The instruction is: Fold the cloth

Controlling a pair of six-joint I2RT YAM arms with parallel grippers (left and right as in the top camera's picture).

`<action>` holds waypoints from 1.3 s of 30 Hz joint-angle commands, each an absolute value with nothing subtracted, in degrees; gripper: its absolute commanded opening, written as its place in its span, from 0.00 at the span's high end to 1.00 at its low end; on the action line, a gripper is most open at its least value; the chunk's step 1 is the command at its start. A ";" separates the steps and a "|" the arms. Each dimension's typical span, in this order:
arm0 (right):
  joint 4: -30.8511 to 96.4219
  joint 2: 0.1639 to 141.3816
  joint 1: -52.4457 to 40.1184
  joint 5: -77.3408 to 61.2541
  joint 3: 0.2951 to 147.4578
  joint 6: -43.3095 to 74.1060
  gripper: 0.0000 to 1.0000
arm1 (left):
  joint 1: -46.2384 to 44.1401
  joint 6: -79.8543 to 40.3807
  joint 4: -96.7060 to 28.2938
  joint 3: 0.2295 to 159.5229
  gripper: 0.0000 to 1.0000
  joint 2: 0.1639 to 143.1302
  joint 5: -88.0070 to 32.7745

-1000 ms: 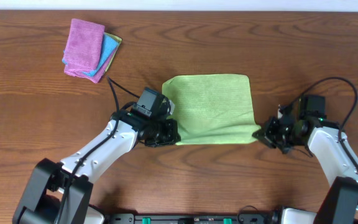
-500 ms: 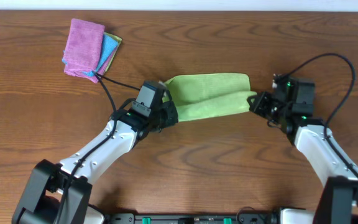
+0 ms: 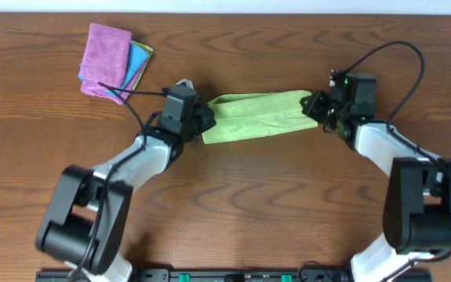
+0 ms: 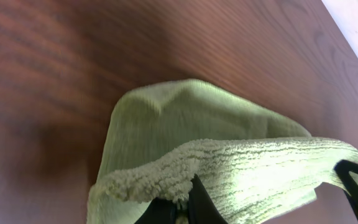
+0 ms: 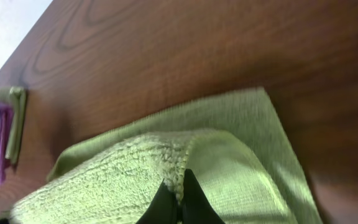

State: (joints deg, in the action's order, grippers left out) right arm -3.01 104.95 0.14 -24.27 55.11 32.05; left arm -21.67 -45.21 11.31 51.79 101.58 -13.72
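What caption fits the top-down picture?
The left claw and right claw pinch the green cloth mid-fold on a wooden table.

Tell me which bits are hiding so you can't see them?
- Left gripper: in the overhead view, its own body and the cloth cover the fingertips. In the left wrist view, they show at the bottom.
- Right gripper: the same in the overhead view, but its fingertips show in the right wrist view.
- Cloth's upper side: partly covered by its lifted edge in every view.
- Pile: in the overhead view, its pink top layer hides how many lie under it.

White arm links point(image 3: 124, 166); blk joints point(image 3: 180, 110), cables point(image 3: 404, 45), fingers point(image 4: 199, 199).
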 commanded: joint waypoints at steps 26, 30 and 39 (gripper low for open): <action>4.80 103.13 -0.30 -5.98 58.26 29.91 0.51 | -18.35 -36.38 5.82 64.47 0.25 112.03 -15.40; 7.77 99.39 -0.10 -5.37 58.26 29.82 0.41 | -18.02 -34.61 2.96 68.20 0.28 110.00 -16.40; 14.55 98.52 1.76 -7.38 58.24 28.67 0.29 | -19.55 -36.03 1.56 72.18 0.93 109.25 -17.80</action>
State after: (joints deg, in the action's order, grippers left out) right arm 14.52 98.24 1.26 -6.46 57.49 29.89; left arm -18.70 -36.10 1.91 71.46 109.86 -17.21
